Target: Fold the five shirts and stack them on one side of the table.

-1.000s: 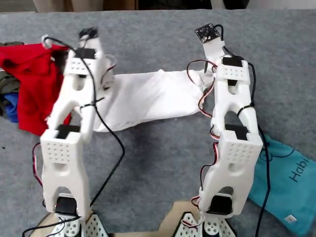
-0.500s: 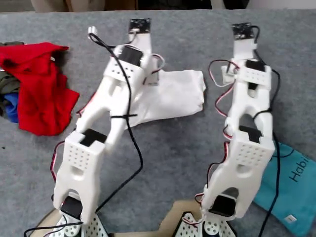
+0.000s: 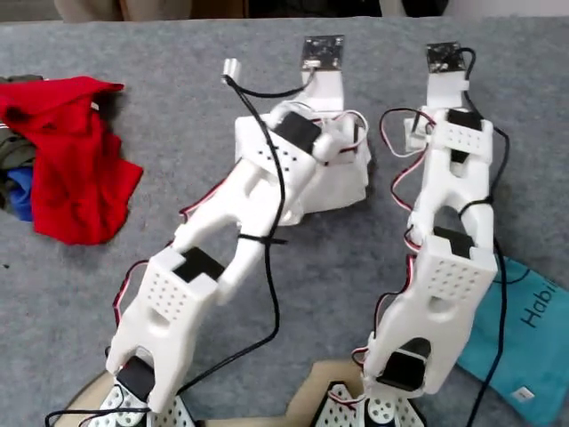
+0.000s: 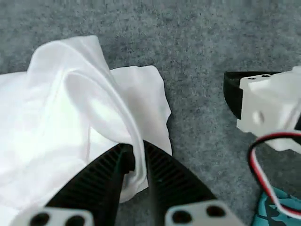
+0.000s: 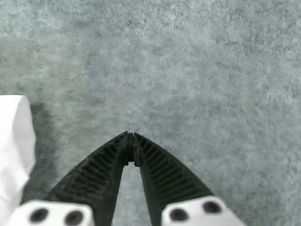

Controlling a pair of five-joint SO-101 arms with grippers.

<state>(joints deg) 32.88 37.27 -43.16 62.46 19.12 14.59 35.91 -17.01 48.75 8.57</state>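
High view: grey table [image 3: 178,53]. The left arm [image 3: 258,187] reaches diagonally across to the white shirt [image 3: 351,178], which lies bunched at the far middle. The right arm [image 3: 449,205] stands just right of it, stretched toward the far edge. A red shirt [image 3: 76,169] sits at far left on a small heap. A teal cloth [image 3: 524,329] lies near right.

Left wrist view: the left gripper [image 4: 136,155] is clamped on a raised fold of the white shirt, with a thin ridge of cloth between its jaws.

Right wrist view: the right gripper [image 5: 130,141] is closed on nothing, over bare table, with the white shirt's edge just beside it.

Risks, as I judge them:
- The pinch is narrow, so a quick pull could slip the fold free.
- The cloth is already rumpled, so dragging it may roll it up instead of folding it flat.
- The arms are close, so a sideways move could knock them together.
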